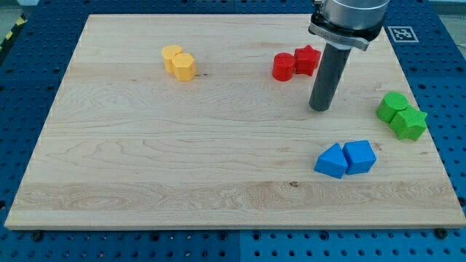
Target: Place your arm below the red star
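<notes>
The red star (309, 60) lies near the view's top, right of centre, touching a red cylinder (283, 67) on its left. My tip (320, 108) rests on the wooden board below the red star and slightly to its right, a short gap away from it. The rod rises from the tip toward the view's top edge and passes just right of the star.
Two yellow blocks (179, 62) sit together at the upper left. Two green blocks (402, 115) sit by the board's right edge. Two blue blocks (346, 159) lie below my tip, toward the lower right. The wooden board (182, 160) lies on a blue perforated table.
</notes>
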Tool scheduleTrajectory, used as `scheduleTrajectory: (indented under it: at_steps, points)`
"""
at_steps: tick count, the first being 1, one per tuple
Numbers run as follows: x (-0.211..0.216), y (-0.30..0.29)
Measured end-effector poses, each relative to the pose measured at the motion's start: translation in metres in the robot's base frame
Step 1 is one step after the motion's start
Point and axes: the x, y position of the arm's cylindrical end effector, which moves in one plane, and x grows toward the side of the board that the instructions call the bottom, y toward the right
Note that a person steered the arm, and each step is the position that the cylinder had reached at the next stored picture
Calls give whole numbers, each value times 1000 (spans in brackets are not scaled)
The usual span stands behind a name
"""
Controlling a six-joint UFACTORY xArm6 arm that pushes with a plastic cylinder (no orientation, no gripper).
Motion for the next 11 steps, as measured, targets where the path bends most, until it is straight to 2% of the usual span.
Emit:
scheduleTrajectory:
  at_steps: [11]
  points:
    - [-50, 2]
